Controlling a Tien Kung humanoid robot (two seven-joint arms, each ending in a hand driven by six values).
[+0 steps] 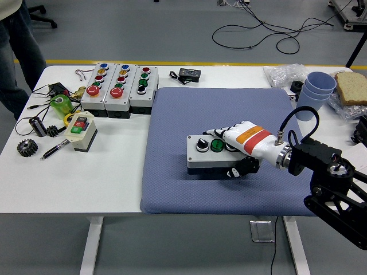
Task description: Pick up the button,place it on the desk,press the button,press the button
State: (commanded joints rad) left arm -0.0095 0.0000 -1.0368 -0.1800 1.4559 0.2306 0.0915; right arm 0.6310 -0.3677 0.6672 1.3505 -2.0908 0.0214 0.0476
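Three grey button boxes (118, 89) are sitting at the white table's (114, 177) far left; the button box (210, 155) is held mid-front just above the blue mat (189, 114); the right hand (241, 150) is gripping its right end, fingers wrapped over and under.

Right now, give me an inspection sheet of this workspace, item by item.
Surface: white table with a blue textured mat on its right half.
Job's things: grey control box with a green button held just above the mat, near its front middle.
Clutter: three grey multi-button boxes far left; small beige switch box; black gear; pen; green tape roll; stacked blue cups; sliced bread; crumpled clear plastic.
Grippers: right robot hand clasps the control box; left nothing seen.
Cables: loose black cables on the floor; thin wires at table's left edge.
Surroundings: person's leg at far left.
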